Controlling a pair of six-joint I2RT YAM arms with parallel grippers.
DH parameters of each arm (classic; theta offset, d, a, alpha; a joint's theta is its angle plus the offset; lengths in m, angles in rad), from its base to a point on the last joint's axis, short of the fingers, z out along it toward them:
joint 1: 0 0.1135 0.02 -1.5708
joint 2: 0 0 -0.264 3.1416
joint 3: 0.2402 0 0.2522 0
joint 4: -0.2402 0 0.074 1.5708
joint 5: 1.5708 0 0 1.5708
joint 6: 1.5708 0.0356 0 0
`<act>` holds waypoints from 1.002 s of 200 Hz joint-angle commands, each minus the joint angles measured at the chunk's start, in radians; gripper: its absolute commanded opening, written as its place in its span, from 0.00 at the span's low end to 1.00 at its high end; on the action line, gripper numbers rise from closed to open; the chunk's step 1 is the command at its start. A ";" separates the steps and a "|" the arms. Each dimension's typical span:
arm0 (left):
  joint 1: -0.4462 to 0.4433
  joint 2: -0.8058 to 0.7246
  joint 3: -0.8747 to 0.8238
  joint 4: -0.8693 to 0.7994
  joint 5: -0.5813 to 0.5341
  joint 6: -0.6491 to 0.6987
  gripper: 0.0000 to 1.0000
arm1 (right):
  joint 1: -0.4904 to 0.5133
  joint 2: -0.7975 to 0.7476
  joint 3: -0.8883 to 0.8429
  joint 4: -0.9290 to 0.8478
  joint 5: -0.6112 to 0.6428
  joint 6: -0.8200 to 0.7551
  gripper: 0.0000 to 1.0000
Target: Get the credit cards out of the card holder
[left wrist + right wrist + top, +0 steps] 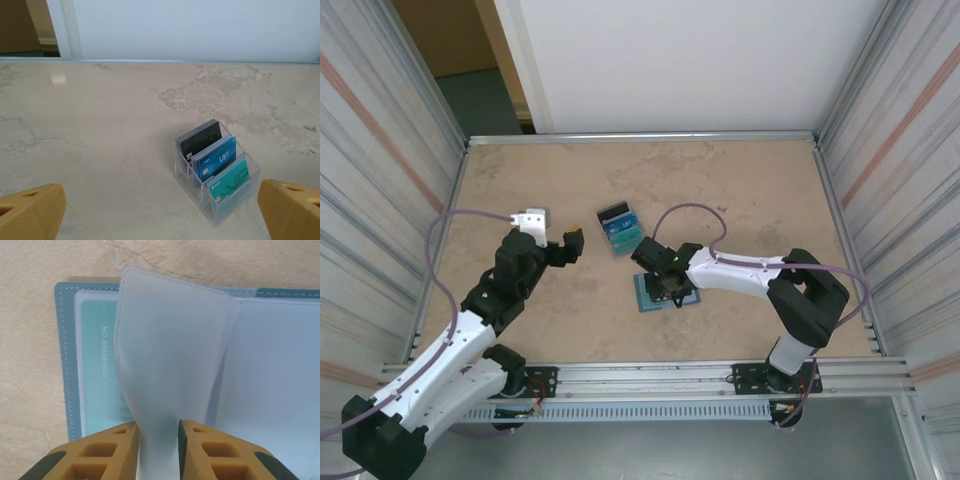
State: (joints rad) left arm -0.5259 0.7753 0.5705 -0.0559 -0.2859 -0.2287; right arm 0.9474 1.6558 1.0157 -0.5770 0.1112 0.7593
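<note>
**Operator:** What has the right claw got?

**Inspector:** Your right gripper is opening around a translucent inner leaf of the card holder. The leaf stands raised off the left page.

**Operator:** And where is the holder?

**Inspector:** It lies open on the table, directly beneath that gripper. A pale teal card sits in the left pocket under the raised leaf.

**Operator:** The left side?

**Inspector:** Your left gripper hangs with its jaws wide apart and holds nothing. Just beyond the holder, a clear rack holds credit cards upright: black, blue and teal.
</note>
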 commanded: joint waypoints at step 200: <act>-0.237 0.213 0.113 -0.032 -0.100 0.125 0.99 | -0.217 -0.267 -0.202 -0.024 0.005 0.046 0.32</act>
State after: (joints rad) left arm -0.7212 0.9577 0.6434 -0.0795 -0.3466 -0.1486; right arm 0.7563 1.4445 0.8341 -0.5858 0.1272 0.7784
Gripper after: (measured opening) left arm 0.987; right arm 0.323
